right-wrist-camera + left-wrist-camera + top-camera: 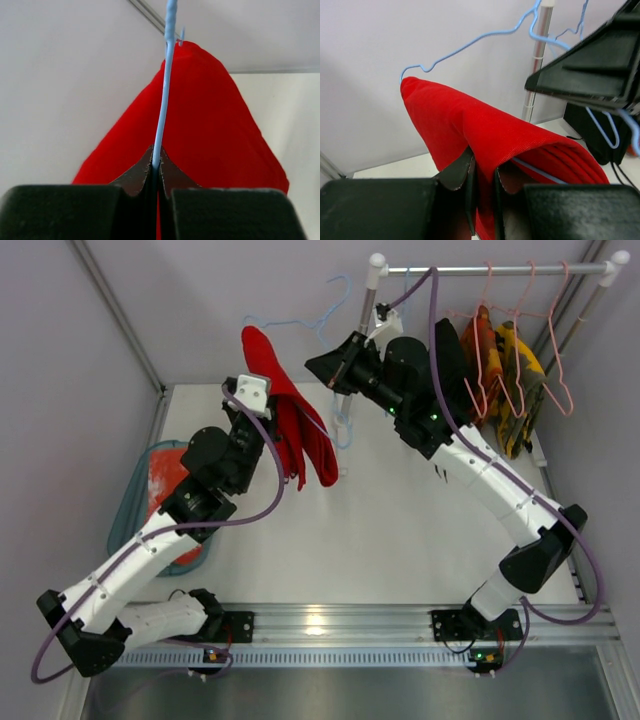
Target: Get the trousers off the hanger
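Plain bright red trousers (295, 430) hang in folds over a light-blue wire hanger (283, 322) held above the table's back left. My left gripper (265, 390) is shut on a fold of this cloth; its wrist view shows the trousers (470, 125) pinched between the fingers of the gripper (482, 167), with the hanger (470, 42) running above. My right gripper (312, 365) is shut on the hanger wire (165, 100); the wire sits in the closed gripper (156, 162), with the red trousers (210, 125) behind it. Orange-red trousers (165, 490) lie in a teal basket (128, 510).
A white rail (490, 270) at the back right carries pink wire hangers (520, 350) and yellow-and-orange garments (520, 380). Its upright post (365, 320) stands just behind my right gripper. The basket sits at the table's left edge, under the left arm.
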Controlling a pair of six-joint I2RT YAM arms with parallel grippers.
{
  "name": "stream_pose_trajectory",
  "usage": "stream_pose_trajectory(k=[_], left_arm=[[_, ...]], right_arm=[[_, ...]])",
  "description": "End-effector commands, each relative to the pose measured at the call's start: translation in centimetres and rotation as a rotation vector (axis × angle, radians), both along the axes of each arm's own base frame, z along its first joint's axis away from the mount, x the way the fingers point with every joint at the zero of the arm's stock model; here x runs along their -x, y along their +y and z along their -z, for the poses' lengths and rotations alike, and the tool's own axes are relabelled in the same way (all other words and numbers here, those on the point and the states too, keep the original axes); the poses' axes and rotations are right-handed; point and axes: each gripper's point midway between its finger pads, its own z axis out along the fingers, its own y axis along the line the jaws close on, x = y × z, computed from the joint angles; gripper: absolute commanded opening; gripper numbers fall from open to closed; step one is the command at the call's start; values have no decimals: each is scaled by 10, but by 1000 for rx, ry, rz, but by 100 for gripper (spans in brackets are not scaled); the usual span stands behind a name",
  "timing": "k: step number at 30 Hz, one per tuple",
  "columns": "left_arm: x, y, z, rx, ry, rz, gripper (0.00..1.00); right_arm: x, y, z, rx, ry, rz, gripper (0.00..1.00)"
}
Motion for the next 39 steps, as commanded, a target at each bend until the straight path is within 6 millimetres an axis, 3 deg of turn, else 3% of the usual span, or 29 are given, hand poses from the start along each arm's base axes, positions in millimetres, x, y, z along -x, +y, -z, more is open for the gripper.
stream_pose_trajectory(k=[1,8,13,17,22,25,30,36,37,39], left_arm=[[35,22,-109,226,-241,55,0],[42,40,-170,256,-374,-11,0],[51,62,-208,309,-453,-72,0],[54,104,-239,378,-499,-169,0],[61,152,-253,403,-551,-301,0],[70,172,-252,403,-563,-362,0],[87,224,-230,368,-570,-565,0],[125,280,-181,295,-570,-811,0],[145,287,-179,303,-592,-843,0],[149,299,-153,257,-554,-916,0]], right_arm=[[-8,-27,-29,-6,-128,103,0],[-11,-22,23,94,-88,92,0],[-6,-23,36,121,-93,85,0],[-3,-25,45,137,-89,80,0],[1,-20,50,139,-84,56,0],[3,-15,48,137,-96,40,0],[8,-11,38,128,-122,11,0],[12,-9,34,129,-139,-9,0],[13,-9,33,126,-140,-12,0],[17,-8,31,120,-143,-27,0]])
